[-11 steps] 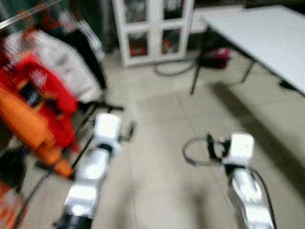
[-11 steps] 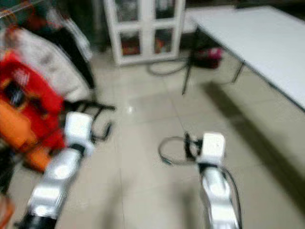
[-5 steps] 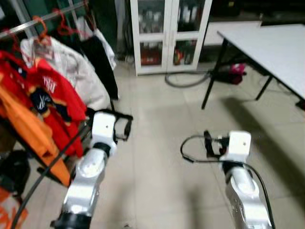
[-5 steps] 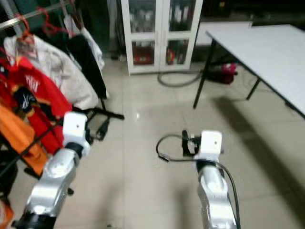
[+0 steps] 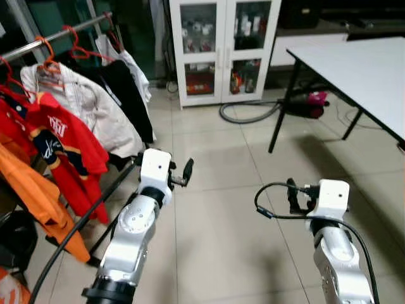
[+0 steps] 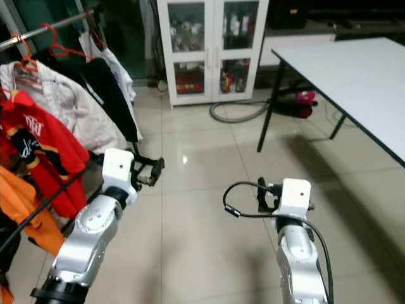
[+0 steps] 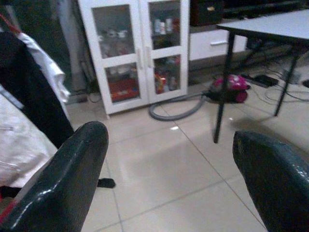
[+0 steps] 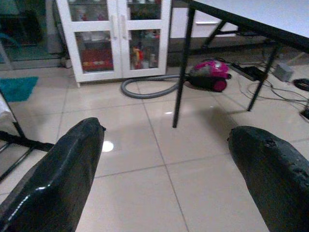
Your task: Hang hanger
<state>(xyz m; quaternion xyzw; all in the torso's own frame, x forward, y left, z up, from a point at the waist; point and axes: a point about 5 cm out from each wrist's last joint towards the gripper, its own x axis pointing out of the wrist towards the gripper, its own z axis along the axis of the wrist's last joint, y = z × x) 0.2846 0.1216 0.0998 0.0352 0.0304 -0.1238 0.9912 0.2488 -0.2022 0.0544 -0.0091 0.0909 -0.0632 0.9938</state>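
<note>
We hold the left hand (image 5: 188, 172) and right hand (image 5: 292, 195) wide open and empty above the floor (image 5: 215, 190), presumably ready to approach the red hanger (image 5: 76, 49) on the rail (image 5: 57, 35).

Home room: clothes rail (image 5: 60, 35), glass cabinet (image 5: 223, 47), vacuum (image 5: 307, 104).

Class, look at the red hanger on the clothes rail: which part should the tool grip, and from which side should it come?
Probably the bare sloping arm of the red hanger, just below its hook. It looks thin and uncovered there. The open left tool should come from the open floor side, since the garments crowd the clothes rail further along.
</note>
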